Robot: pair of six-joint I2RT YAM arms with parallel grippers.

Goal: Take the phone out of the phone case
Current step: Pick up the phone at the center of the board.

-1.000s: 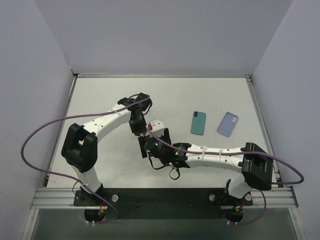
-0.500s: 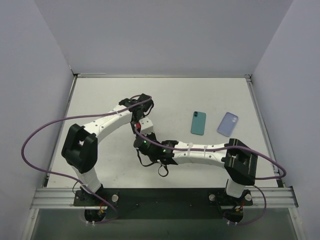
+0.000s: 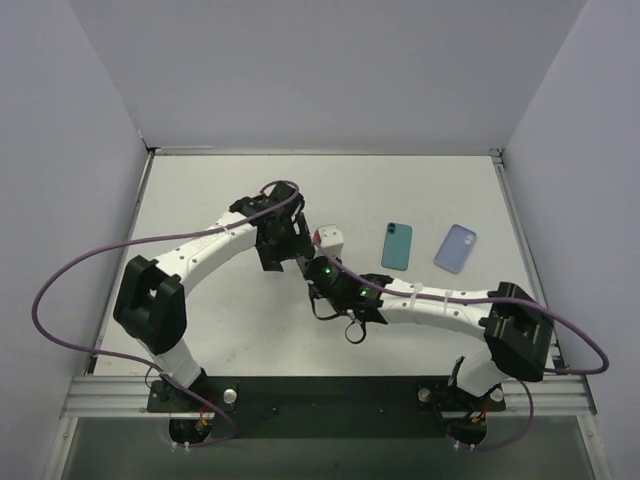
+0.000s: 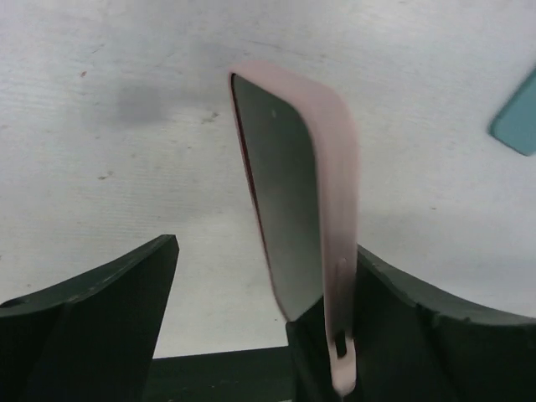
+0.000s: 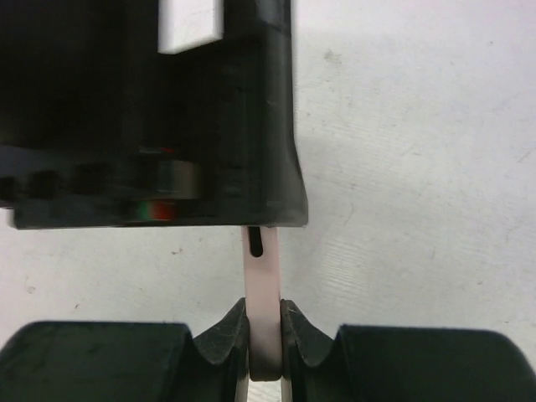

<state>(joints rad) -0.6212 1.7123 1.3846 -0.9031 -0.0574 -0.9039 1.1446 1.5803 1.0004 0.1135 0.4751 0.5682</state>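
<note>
At table point(image 3: 220, 190) centre: one pink case point(image 4: 331, 167) pinched by right pincer point(image 5: 265, 335), left pincer point(image 4: 264, 251) spread; teal phone point(image 3: 397, 246), lavender phone point(image 3: 455, 248)

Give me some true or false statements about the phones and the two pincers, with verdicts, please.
1. The right pincer is shut on the pink case. True.
2. The left pincer clamps the pink case with both fingers. False: one finger stands apart from it.
3. The teal phone lies flat on the table. True.
4. In the top view, a lilac item lies left of the teal phone. False: the lilac item lies to its right.
</note>
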